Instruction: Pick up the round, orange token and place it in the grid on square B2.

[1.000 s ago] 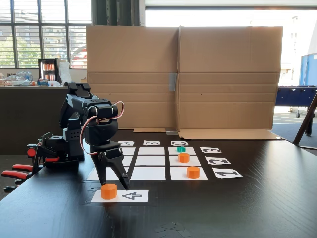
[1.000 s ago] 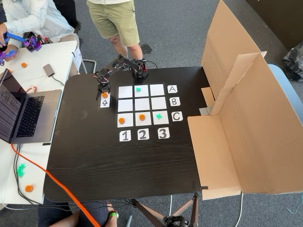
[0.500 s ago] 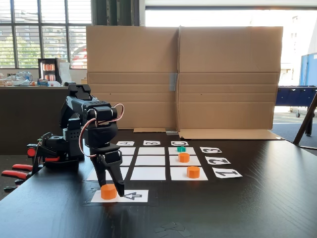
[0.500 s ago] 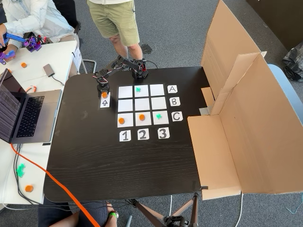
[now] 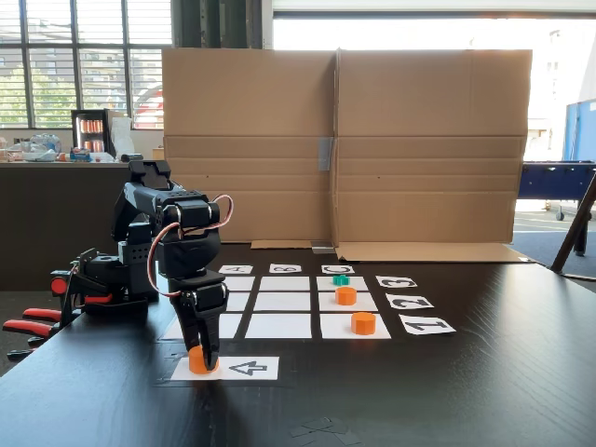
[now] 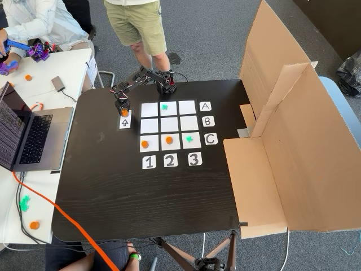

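1. The dark wooden tabletop (image 6: 141,192) carries the grid (image 6: 168,125), with a folded cardboard screen (image 5: 345,140) behind it.
2. The pincer (image 5: 202,358) stands narrowed around the round, orange token (image 5: 195,361) on the arrow card (image 5: 244,368).
3. Square B2 (image 6: 168,123) lies bare.

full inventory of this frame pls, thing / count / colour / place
round, orange token: 1, orange, on the arrow card, between the fingers.
Other orange tokens: 2, grid cells C1 and C2.
Teal tokens: 2, cells A2 and C3.
grid: 9 white cells, table centre; square B2 bare.
Label cards: 6, white, A B C and 1 2 3 along the grid's edges.
arrow card: 1, white, beside the grid.
Cardboard screen: brown, table edge.
Laptop: side table.
Person: standing behind the table.
gripper: black, down around the token.
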Tool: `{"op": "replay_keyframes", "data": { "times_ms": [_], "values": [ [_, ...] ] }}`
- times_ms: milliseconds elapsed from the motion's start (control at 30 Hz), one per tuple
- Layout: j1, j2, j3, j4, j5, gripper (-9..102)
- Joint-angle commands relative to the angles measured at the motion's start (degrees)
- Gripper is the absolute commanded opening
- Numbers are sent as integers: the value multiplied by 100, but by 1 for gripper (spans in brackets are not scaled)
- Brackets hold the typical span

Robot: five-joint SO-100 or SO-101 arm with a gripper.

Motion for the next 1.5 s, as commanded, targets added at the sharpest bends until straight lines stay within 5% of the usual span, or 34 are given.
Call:
{"op": "replay_keyframes", "data": {
  "times_ms": [0, 1067, 1467],
  "values": [
    [62, -9, -185, -9, 62, -1],
    [606, 3015, -290, 123, -53, -1],
    [97, 3595, 413, 97, -439, -1]
  ]
}}
